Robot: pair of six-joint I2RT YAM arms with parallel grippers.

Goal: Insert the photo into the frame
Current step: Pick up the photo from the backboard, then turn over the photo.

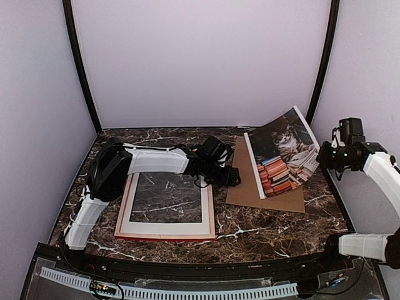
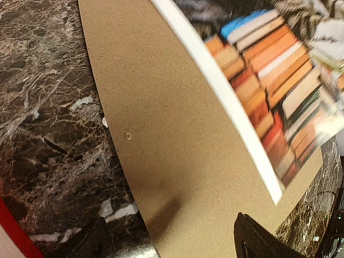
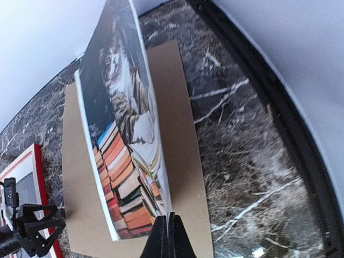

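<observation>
The photo [image 1: 284, 153], a cat among stacked books, is lifted and curled above the table at the right. My right gripper [image 1: 321, 157] is shut on its right edge; the right wrist view shows the shut fingers [image 3: 171, 232] pinching the photo [image 3: 123, 134] edge-on. The red frame [image 1: 164, 237] lies flat at centre left, with a white mat [image 1: 169, 227] inside it. Its red edge also shows in the right wrist view [image 3: 32, 156]. My left gripper [image 1: 231, 177] is open and empty, low over the left edge of a brown backing board [image 1: 262, 195]. Its fingers [image 2: 258, 242] straddle that board [image 2: 161, 134].
The backing board lies flat under the photo on the dark marble table [image 1: 262, 231]. Lilac walls and black corner posts [image 1: 81, 69] close in the back and sides. A black rail [image 1: 187, 265] runs along the near edge.
</observation>
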